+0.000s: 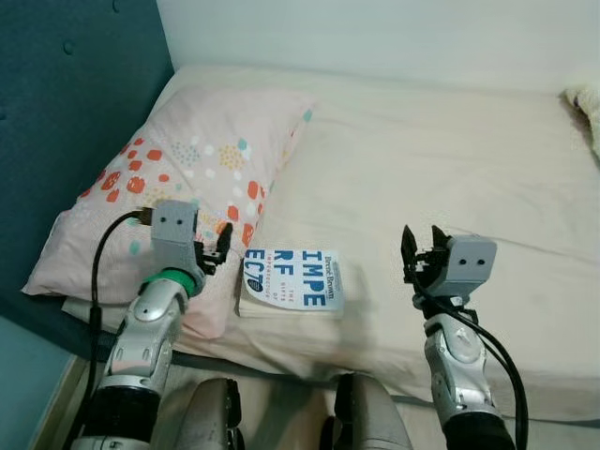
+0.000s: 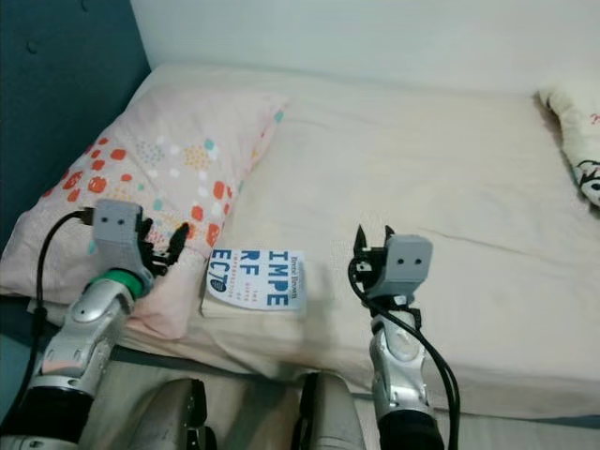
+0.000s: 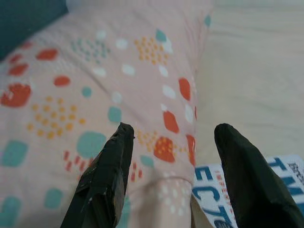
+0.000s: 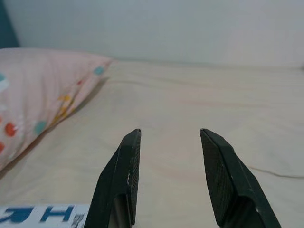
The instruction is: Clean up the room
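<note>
Where the cream bedsheet (image 1: 450, 159) meets its near edge, you see the white paperback book with blue lettering (image 1: 291, 281) lying flat beside the pink spotted pillow (image 1: 187, 178). Your left gripper (image 1: 214, 251) hovers over the pillow's corner, fingers spread. Your right gripper (image 1: 422, 248) hangs over bare sheet, likewise spread. To the left stands the teal padded headboard (image 1: 66, 84).

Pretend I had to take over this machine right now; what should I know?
Left gripper: open, holding nothing, over the near corner of the dotted pink pillow, just beside the book.
Right gripper: open, holding nothing, above the bare cream sheet.
Book: white with blue lettering, flat near the bed's front edge, against the pillow.
Done: nothing picked up yet.
Left: probably grasp the book and put it away.
</note>
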`<state>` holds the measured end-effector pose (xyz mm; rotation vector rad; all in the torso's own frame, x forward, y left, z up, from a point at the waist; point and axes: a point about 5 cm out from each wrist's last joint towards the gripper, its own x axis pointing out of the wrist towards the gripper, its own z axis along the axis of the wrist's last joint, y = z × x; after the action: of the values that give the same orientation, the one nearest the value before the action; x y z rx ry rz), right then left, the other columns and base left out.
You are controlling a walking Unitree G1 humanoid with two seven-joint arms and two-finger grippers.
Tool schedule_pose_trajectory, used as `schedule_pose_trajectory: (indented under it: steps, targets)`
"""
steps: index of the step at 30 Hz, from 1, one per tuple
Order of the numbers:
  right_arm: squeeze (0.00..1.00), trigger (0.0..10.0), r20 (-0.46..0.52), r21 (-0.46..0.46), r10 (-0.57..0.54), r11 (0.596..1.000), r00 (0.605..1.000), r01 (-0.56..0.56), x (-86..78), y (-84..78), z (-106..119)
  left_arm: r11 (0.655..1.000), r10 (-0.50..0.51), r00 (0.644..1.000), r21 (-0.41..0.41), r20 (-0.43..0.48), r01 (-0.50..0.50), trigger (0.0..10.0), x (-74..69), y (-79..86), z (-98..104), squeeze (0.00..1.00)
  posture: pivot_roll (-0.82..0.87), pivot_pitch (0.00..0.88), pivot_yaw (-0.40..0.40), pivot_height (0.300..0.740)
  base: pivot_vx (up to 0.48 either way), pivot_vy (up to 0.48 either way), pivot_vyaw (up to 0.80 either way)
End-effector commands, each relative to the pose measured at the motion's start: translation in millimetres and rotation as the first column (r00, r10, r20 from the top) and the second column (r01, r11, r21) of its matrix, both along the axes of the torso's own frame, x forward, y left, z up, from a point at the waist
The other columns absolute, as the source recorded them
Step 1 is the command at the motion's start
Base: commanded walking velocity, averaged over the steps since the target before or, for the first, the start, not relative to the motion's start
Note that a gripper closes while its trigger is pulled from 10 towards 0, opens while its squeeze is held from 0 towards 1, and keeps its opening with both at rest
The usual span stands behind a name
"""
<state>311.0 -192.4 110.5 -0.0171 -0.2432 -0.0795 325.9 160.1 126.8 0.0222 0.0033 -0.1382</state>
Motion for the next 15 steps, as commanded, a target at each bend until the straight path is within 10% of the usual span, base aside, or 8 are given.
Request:
schedule_pose_trajectory:
  steps: [1,15]
  targets:
    - [0.00,10.0,-0.018,0.001,-0.006,1.000,1.000,0.006,1.4,0.4,-3,1.000,-0.003,1.000,0.022,0.001,0.003,10.0,0.6,-1.8,-2,0.00,-0.01,0.008,0.028,0.656,0.000,0.000,0.00]
    - [0.00,10.0,-0.035,0.007,-0.004,1.000,0.999,0.004,3.7,3.6,-3,0.999,-0.025,0.999,0.029,0.034,0.024,10.0,1.2,-12.0,-1,0.00,0.00,0.013,0.028,0.709,0.000,0.000,0.00]
